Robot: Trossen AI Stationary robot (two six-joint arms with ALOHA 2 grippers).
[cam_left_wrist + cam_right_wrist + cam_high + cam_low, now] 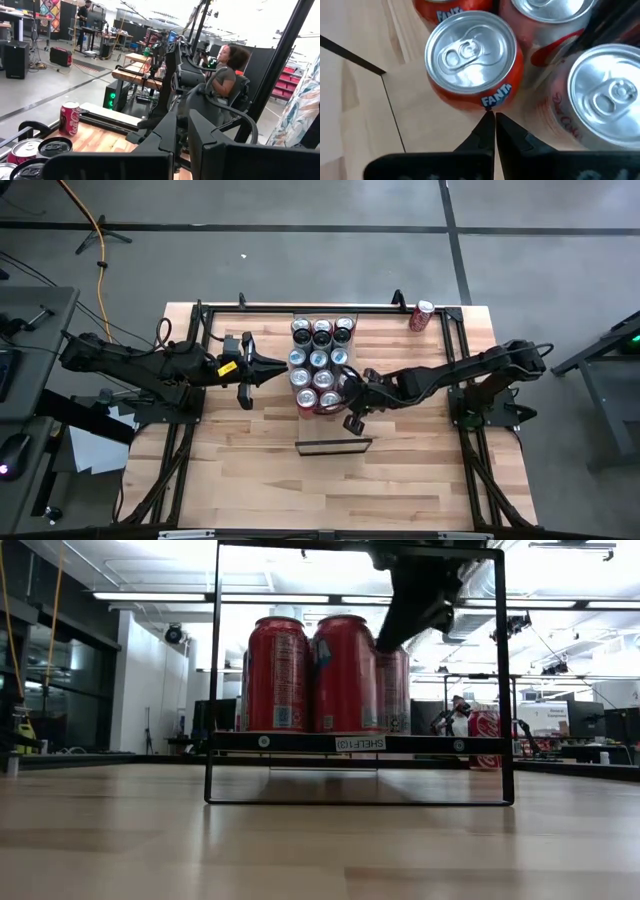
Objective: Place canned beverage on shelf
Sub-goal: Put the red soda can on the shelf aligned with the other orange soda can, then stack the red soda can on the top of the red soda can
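Looking down from the high view, I see my right claw (352,420) with its fingers pressed together and holding nothing, at the near right corner of a block of soda cans (320,365) that stand in rows over the striped wooden desk (240,470). My left claw (246,370) is also closed and empty; it waits just to the left of the cans. One red can (421,315) stands alone at the far right corner of the desk. The block of cans stands on a board, not right on the desk.

From the low view, tall red cans (310,675) stand on the narrow pale shelf board with black metal rails (360,743), and a dark arm comes down from above behind the frame.

From the left wrist view, the lone red can (69,118) shows on the desk, well apart from the others, and a seated person is in the room beyond.

From the right wrist view, my closed fingertips (492,131) point at the side of an orange can with a silver top (472,60), almost touching it.

I judge that most of the work is done, because many cans are already on the shelf. The lone red can is perhaps what is left.
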